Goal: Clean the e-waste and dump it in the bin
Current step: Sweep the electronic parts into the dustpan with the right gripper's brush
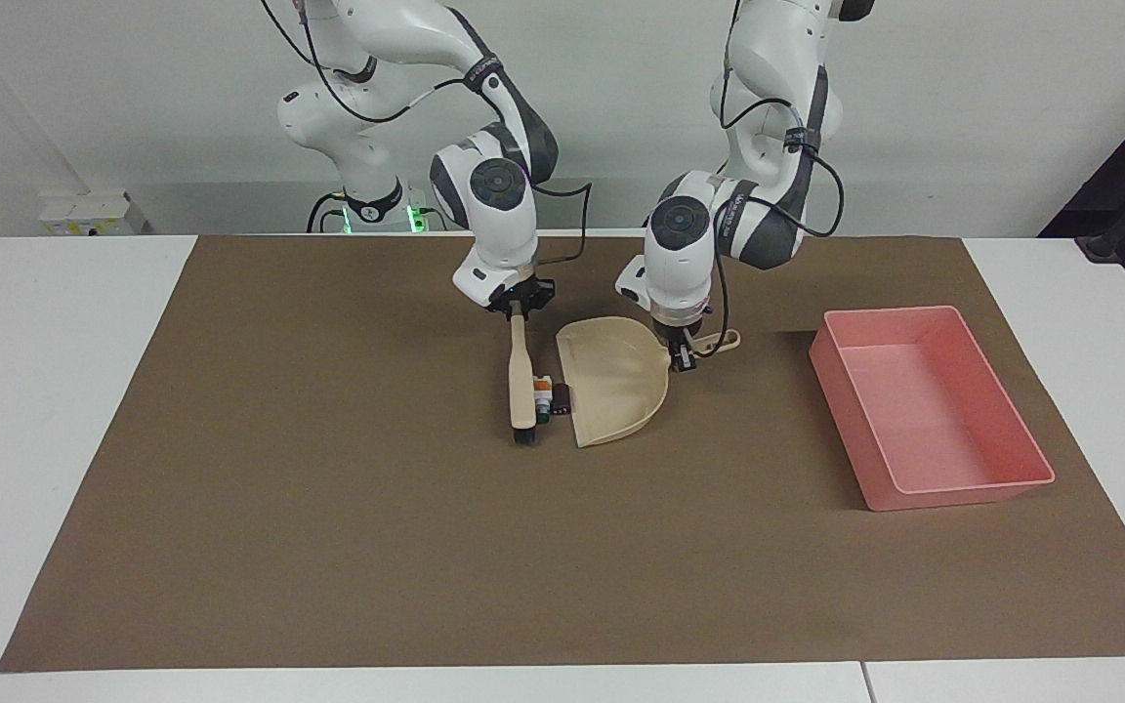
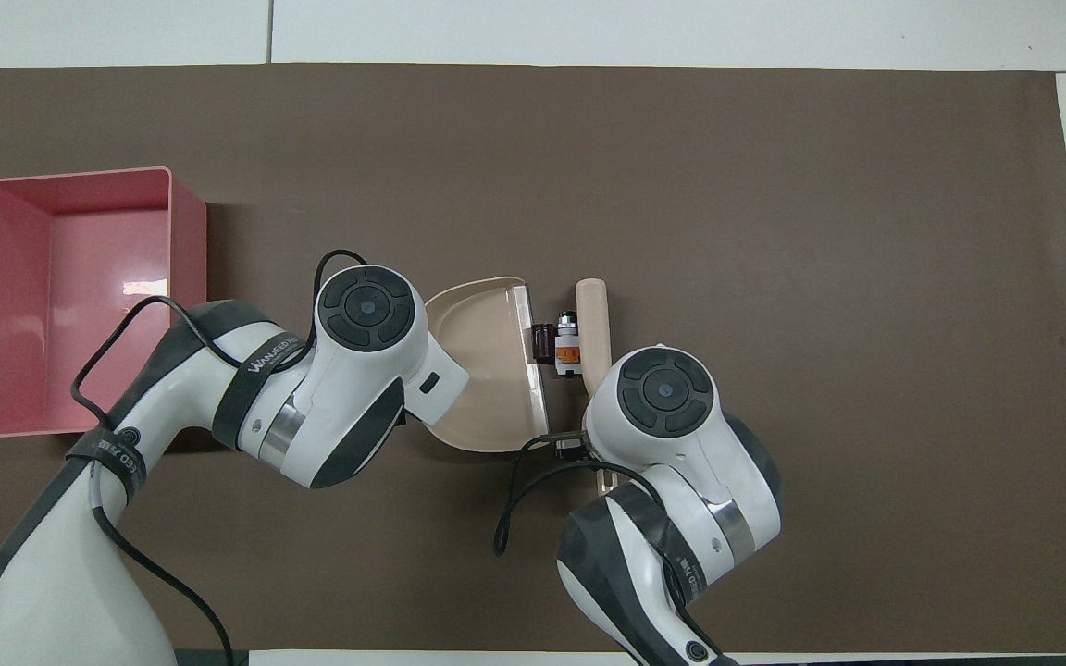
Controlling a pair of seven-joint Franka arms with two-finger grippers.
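The e-waste lies between the brush and the dustpan's open lip: a white piece with an orange band (image 1: 544, 390) (image 2: 568, 345) and a dark stubby cylinder (image 1: 559, 397) (image 2: 543, 340) that touches the lip. My right gripper (image 1: 518, 310) is shut on the handle of a beige brush (image 1: 521, 386) (image 2: 592, 322), whose bristles rest on the mat against the white piece. My left gripper (image 1: 685, 353) is shut on the handle of the beige dustpan (image 1: 616, 386) (image 2: 482, 370), which lies flat. The pink bin (image 1: 953, 495) (image 2: 189, 240) stands empty toward the left arm's end. In the overhead view both wrists hide the grippers.
A brown mat (image 1: 328, 547) covers the table, with white table top (image 1: 35, 391) showing at both ends. The dustpan lies between the e-waste and the bin.
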